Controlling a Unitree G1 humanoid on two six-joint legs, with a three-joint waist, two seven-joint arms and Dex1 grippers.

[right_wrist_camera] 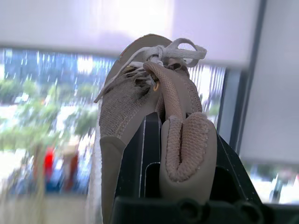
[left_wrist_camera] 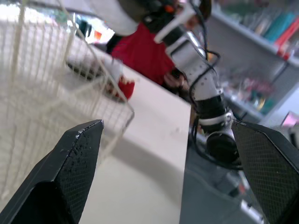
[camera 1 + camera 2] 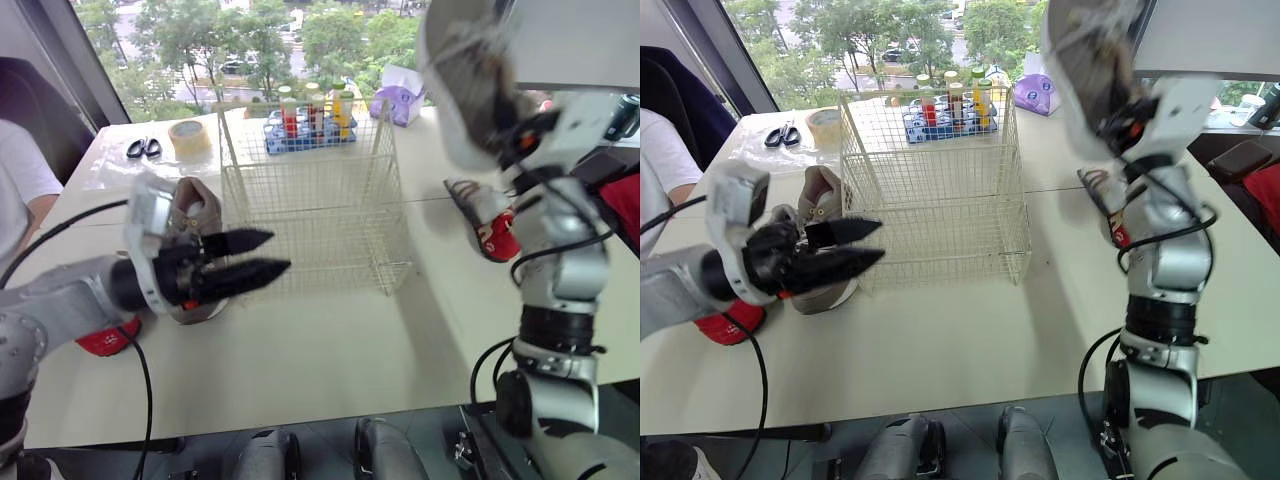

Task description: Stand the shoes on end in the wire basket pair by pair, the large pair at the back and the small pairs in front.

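The wire basket stands empty at the table's middle. My left gripper is open, hovering well above the table at the basket's left side with nothing between its fingers. Just behind it a beige shoe stands on the table, and a red shoe lies under my left forearm. My right gripper is raised high to the right of the basket, shut on the heel collar of a large beige shoe that points upward. A small red and white shoe lies on the table beside the right arm.
Behind the basket are a blue rack of bottles, a tape roll, scissors and a purple box. A person in a white shirt sits at the table's left edge. Open tabletop lies in front of the basket.
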